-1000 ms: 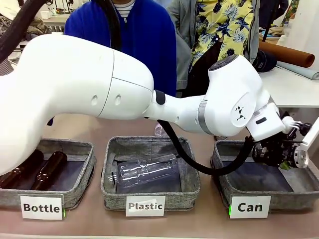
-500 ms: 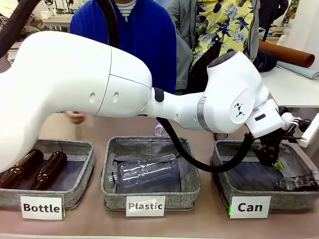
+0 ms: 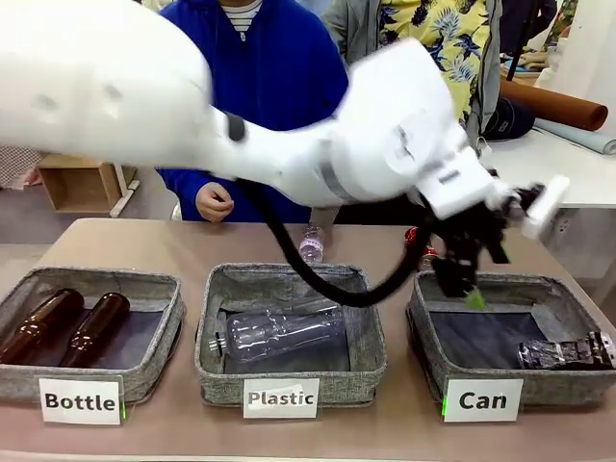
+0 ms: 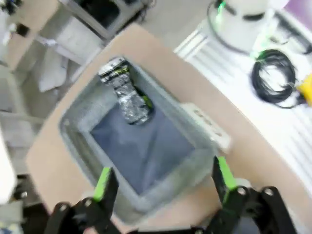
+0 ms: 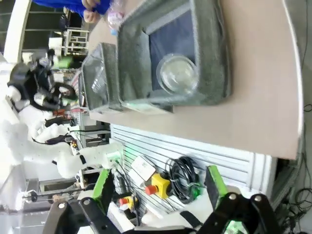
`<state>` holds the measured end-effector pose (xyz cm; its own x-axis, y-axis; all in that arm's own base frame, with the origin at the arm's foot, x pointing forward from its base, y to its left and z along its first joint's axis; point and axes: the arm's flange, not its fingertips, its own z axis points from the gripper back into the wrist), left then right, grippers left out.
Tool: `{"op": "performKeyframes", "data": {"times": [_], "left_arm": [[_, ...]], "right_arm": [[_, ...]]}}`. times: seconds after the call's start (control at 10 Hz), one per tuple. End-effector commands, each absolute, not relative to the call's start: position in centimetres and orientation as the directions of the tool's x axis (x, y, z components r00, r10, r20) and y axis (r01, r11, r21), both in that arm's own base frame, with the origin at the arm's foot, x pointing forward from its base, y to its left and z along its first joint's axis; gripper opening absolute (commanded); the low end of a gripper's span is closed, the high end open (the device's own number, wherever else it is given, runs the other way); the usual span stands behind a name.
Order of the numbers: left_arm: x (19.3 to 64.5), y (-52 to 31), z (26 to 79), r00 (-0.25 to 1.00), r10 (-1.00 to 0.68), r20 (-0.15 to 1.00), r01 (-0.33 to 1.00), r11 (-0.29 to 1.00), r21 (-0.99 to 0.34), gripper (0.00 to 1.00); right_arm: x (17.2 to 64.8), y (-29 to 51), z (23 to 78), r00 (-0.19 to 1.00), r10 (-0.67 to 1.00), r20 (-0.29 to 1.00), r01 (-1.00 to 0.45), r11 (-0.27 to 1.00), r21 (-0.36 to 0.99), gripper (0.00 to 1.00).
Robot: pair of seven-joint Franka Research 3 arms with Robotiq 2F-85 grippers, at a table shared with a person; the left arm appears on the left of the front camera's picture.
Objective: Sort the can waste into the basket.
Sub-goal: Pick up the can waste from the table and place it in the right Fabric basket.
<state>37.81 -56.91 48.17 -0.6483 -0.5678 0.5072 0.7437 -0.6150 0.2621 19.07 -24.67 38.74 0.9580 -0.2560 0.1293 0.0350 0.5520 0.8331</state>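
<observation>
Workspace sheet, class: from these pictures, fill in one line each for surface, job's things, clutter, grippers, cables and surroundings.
surface: tan table, bearing three baskets.
job's things: black can lies on its side in the Can basket; red can stands on the table behind it, partly hidden by the arm.
clutter: two brown bottles in the Bottle basket; clear bottle in the Plastic basket; small clear bottle on the table.
grippers: left gripper open and empty above the Can basket; right gripper open and empty.
cables: black hose loops from the left arm; coiled black cable off the table.
surroundings: person in blue at the far side, hand closed.
</observation>
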Motion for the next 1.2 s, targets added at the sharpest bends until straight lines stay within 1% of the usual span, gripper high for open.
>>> {"op": "performKeyframes", "data": {"times": [0.0, 0.1, 0.2, 0.3, 0.4, 0.5, 0.6, 0.7, 0.8, 0.9, 1.0, 1.1], "left_arm": [[35.9, -46.1, 53.2, -0.472, -0.637, 0.609, 0.849, -0.514, 0.121, 1.0], [35.7, -41.2, 55.2, -0.381, -0.66, 0.647, 0.891, -0.448, 0.069, 1.0], [35.2, -36.1, 56.8, -0.336, -0.657, 0.675, 0.909, -0.415, 0.048, 1.0], [34.6, -30.7, 58.1, -0.262, -0.679, 0.686, 0.938, -0.347, 0.015, 1.0], [33.8, -24.0, 58.9, -0.17, -0.683, 0.71, 0.965, -0.262, -0.021, 1.0], [33.3, -17.4, 59.1, -0.069, -0.67, 0.739, 0.984, -0.169, -0.061, 1.0], [32.4, -10.9, 59.1, 0.047, -0.632, 0.773, 0.993, -0.052, -0.103, 1.0], [31.8, -4.9, 58.3, 0.156, -0.565, 0.81, 0.986, 0.046, -0.158, 1.0], [31.3, 0.7, 56.8, 0.259, -0.459, 0.85, 0.966, 0.145, -0.215, 1.0], [31.1, 7.0, 54.7, 0.391, -0.262, 0.882, 0.906, 0.28, -0.319, 1.0], [31.2, 11.9, 53.2, 0.492, -0.1, 0.865, 0.823, 0.379, -0.424, 1.0], [31.5, 17.6, 51.0, 0.573, 0.085, 0.815, 0.727, 0.406, -0.553, 1.0]], "right_arm": [[24.0, -20.3, 39.9, 0.946, -0.309, 0.097, 0.093, 0.545, 0.833, 1.0], [25.9, -17.8, 40.5, 0.957, -0.269, 0.105, 0.062, 0.546, 0.836, 1.0], [27.9, -15.4, 41.0, 0.964, -0.247, 0.102, 0.057, 0.564, 0.824, 1.0], [29.8, -12.7, 41.5, 0.964, -0.248, 0.1, 0.071, 0.596, 0.8, 1.0], [31.7, -9.8, 42.2, 0.971, -0.214, 0.102, 0.047, 0.594, 0.803, 1.0], [33.0, -7.2, 42.9, 0.968, -0.219, 0.124, 0.029, 0.588, 0.809, 1.0], [33.9, -4.8, 43.8, 0.971, -0.196, 0.137, 0.001, 0.576, 0.817, 1.0], [34.9, -3.2, 44.8, 0.972, -0.186, 0.141, -0.021, 0.533, 0.846, 1.0], [35.6, -2.3, 45.7, 0.973, -0.175, 0.149, -0.047, 0.482, 0.875, 1.0], [36.0, -2.0, 46.6, 0.979, -0.148, 0.144, -0.071, 0.413, 0.908, 1.0], [36.2, -1.8, 47.1, 0.983, -0.134, 0.126, -0.066, 0.383, 0.921, 1.0], [36.7, -2.1, 47.1, 0.985, -0.116, 0.124, -0.075, 0.358, 0.931, 1.0]]}}
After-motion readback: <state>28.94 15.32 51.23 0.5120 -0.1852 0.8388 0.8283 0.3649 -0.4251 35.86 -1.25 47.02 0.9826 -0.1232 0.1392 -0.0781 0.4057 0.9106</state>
